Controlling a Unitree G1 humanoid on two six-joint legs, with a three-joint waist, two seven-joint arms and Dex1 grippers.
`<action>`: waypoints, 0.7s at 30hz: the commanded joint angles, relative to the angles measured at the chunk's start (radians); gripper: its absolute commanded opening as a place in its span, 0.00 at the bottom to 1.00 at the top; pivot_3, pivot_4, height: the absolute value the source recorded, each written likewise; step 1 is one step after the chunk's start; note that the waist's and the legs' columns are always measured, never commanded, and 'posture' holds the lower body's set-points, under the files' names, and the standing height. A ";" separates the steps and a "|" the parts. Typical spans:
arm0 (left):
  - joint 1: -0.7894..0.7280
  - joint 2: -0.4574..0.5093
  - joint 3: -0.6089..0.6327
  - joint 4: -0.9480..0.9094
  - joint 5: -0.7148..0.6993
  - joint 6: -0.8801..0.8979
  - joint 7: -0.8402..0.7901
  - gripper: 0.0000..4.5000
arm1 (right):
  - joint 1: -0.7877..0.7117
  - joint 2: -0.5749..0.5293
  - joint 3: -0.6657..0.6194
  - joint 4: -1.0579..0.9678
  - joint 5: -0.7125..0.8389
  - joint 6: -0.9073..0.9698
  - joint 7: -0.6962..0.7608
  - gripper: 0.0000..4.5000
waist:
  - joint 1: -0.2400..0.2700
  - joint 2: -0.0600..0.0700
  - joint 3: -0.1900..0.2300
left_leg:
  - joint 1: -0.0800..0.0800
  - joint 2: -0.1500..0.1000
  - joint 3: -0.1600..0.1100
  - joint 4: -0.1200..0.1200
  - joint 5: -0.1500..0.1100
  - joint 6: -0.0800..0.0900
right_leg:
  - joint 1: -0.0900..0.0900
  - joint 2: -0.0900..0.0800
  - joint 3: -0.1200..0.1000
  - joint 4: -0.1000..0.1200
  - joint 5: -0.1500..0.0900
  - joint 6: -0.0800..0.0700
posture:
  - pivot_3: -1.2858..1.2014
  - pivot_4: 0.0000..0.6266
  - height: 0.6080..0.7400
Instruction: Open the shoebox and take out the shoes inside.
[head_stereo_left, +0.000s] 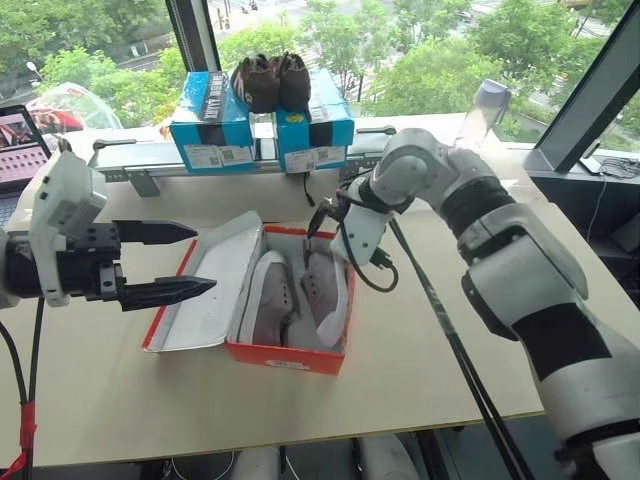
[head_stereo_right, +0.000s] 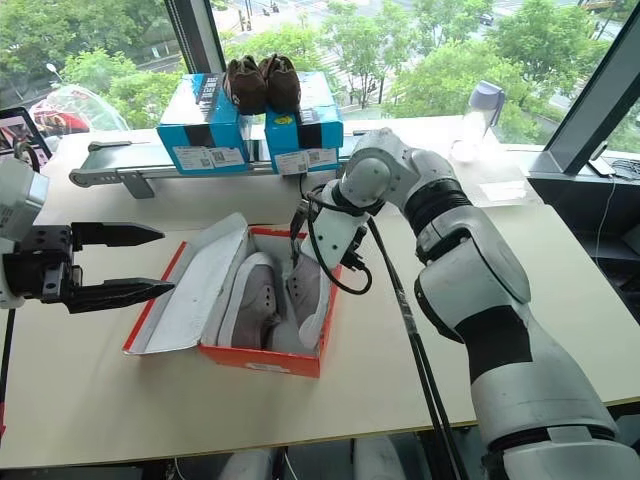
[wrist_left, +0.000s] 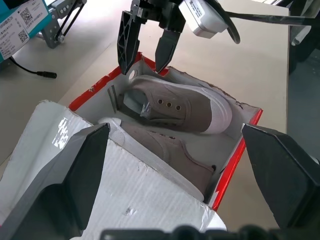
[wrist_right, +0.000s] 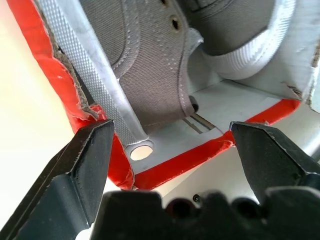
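The shoebox (head_stereo_left: 290, 355) sits open mid-table (head_stereo_left: 120, 400), its lid (head_stereo_left: 205, 290) folded back to my left, the shoes (head_stereo_left: 300, 300) lying on their sides inside. My right gripper (wrist_left: 147, 42) hangs wide and empty over the box's far corner; my left gripper (head_stereo_left: 170, 262) waits wide beside the lid. If I close here, a finger may catch the cardboard wall and drag the box. Beyond are blue boxes (head_stereo_left: 260, 130) bearing brown shoes (head_stereo_left: 270, 80) and a window.

Red shoebox (head_stereo_left: 290, 355), grey shoes (head_stereo_left: 300, 300)
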 joint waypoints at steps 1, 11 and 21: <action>-0.024 0.014 0.006 -0.002 -0.004 -0.016 -0.002 1.00 | -0.030 -0.001 -0.036 -0.038 0.052 0.012 0.045 0.99 | 0.000 0.000 0.000 | 0.000 0.000 0.000 0.000 0.000 0.000 | 0.000 0.000 0.000 0.000 0.000 0.000 | 0.52 0.24 1.00; -0.045 0.019 -0.004 0.001 -0.007 -0.013 -0.001 1.00 | 0.052 -0.002 0.005 -0.053 0.013 -0.018 0.041 0.99 | 0.000 0.000 0.000 | 0.000 0.000 0.000 0.000 0.000 0.000 | 0.000 0.000 0.000 0.000 0.000 0.000 | 0.52 0.24 1.00; -0.046 0.022 0.011 -0.011 -0.017 0.003 0.006 1.00 | 0.090 0.022 0.027 -0.067 0.002 -0.043 0.033 0.99 | 0.000 0.000 0.000 | 0.000 0.000 0.000 0.000 0.000 0.000 | 0.000 0.000 0.000 0.000 0.000 0.000 | 0.52 0.24 1.00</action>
